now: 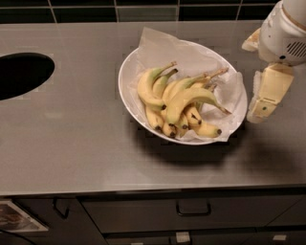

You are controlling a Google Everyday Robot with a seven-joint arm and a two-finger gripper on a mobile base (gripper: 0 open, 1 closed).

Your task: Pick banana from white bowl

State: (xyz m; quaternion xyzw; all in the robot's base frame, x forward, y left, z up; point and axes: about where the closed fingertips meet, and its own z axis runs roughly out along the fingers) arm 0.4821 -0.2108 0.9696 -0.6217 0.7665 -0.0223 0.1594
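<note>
So, counter (71, 134): brushed grey steel, running the full width, with dark tiles (143, 10) along its back edge.
Bowl (125, 81): wide, shallow and glossy white, sitting a little right of the counter's middle and casting a dark shadow toward the front edge.
Paper (191, 53): crinkled white lining inside the bowl, one corner poking up over the back rim and another spilling over the right side.
Banana (191, 98): the long, arched, evenly yellow one, lying on top of the pile in the bowl. Its thin brown-tipped stem points right across the paper, and its other end dips toward the bowl's front.
Other bananas: a green-tinged one (146, 87) lies at the left of the pile with its stem pointing up and back. Short, black-tipped ones (208, 129) are tucked under the arched banana near the front rim.
End effector (254, 81): at the right edge, just beside the bowl and outside it, hanging from a white wrist (284, 33). Its two cream fingers (268, 93) are spread well apart and have hold of nothing. The lower one slants down, with its tip close by the bowl's right rim.
Hole (19, 74): dark oval opening in the counter at far left, well apart from the bowl.
Drawers (192, 209): dark fronts with handles below the counter's front edge.
</note>
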